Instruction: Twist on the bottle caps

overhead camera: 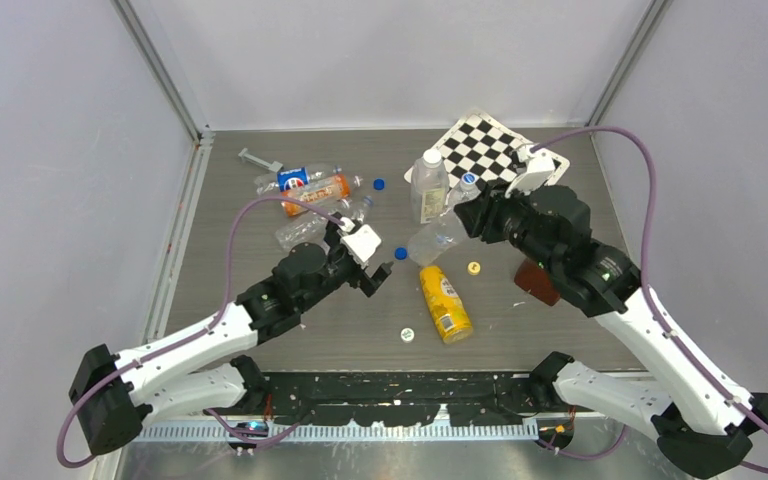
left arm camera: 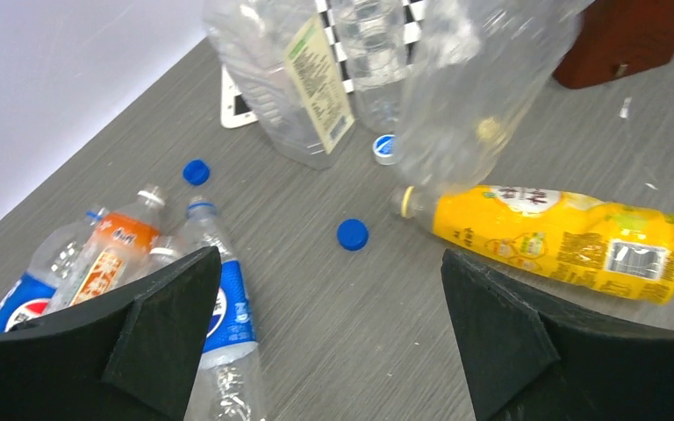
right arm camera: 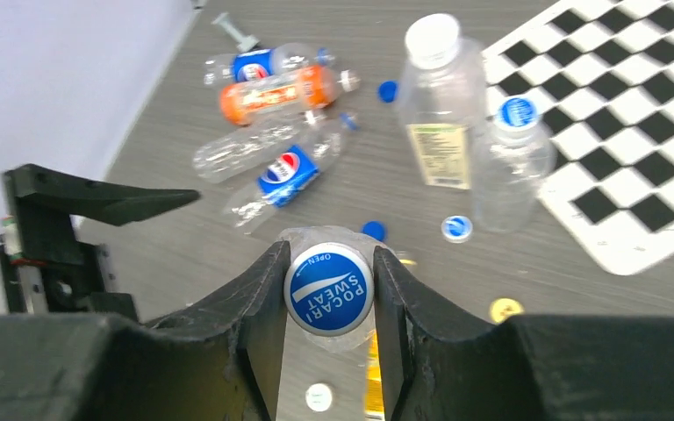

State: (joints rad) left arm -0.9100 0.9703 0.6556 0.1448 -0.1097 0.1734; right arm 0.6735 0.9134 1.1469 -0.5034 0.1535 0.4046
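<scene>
Right wrist view, right fingers (right arm camera: 250,324) pinching blue-white cap (right arm camera: 328,288) on clear bottle (overhead camera: 435,238), left fingers (left arm camera: 162,329) wide apart, empty

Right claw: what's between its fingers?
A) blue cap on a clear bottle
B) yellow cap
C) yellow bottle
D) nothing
A: the right wrist view shows the right claw closed on the blue cap marked Pocari Sweat, which sits on the neck of a clear bottle.
</scene>
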